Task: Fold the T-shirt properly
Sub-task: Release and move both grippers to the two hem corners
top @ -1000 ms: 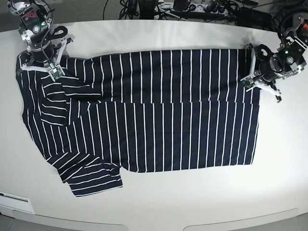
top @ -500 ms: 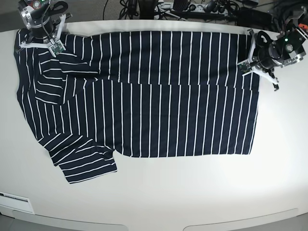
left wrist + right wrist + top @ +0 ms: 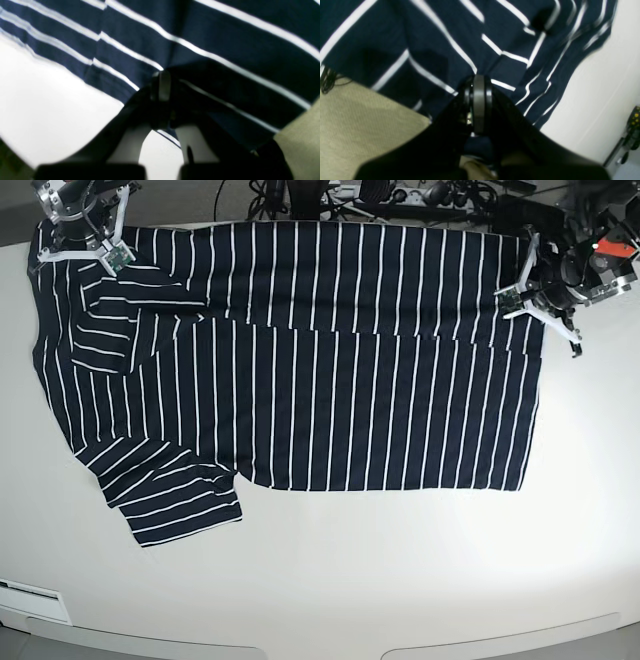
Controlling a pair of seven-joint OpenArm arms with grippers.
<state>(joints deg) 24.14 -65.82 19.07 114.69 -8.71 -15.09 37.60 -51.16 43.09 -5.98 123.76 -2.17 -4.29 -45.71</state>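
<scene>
Both pincers pinch the T-shirt's (image 3: 330, 370) thin striped cloth.

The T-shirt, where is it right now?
In the base view the T-shirt lies spread across the white table, its far edge held up at both corners by the right claw and the left claw.

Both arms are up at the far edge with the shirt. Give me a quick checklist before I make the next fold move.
1. left gripper shut on the T-shirt: ok.
2. right gripper shut on the T-shirt: ok.
3. Far edge stretched straight between the two grips: ok.
4. Near sleeve lying flat: not ok, rumpled.
5. Cloth bunched beside the right grip: not ok, folds show.
6. table in front bare for laying the cloth down: ok.
</scene>
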